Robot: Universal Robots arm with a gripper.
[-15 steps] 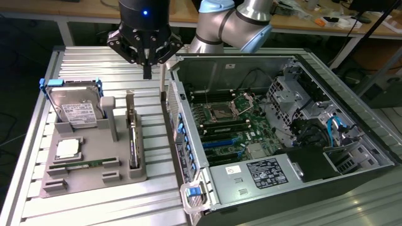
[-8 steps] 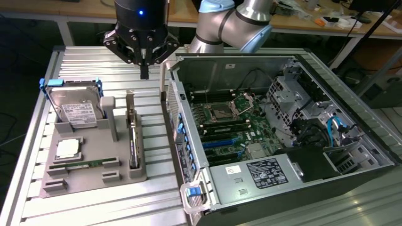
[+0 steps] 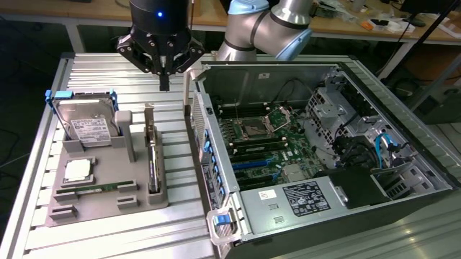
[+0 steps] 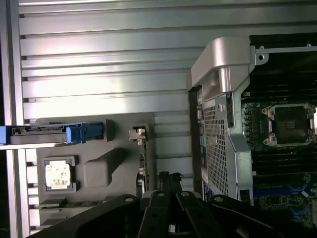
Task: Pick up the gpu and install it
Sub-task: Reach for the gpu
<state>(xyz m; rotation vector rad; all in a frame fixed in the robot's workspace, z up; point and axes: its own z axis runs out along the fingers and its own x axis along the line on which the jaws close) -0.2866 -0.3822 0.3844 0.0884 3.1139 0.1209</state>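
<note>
Gripper: fingers pressed together, nothing between them; hangs over the slatted table, near the far end of the gpu and clear of it.
Gpu: stands on edge in a slot of the grey tray, just beside the case.
Hard drive: blue-framed, propped in the same tray.
Computer case: side open, motherboard exposed, at the exterior view's right.
</note>
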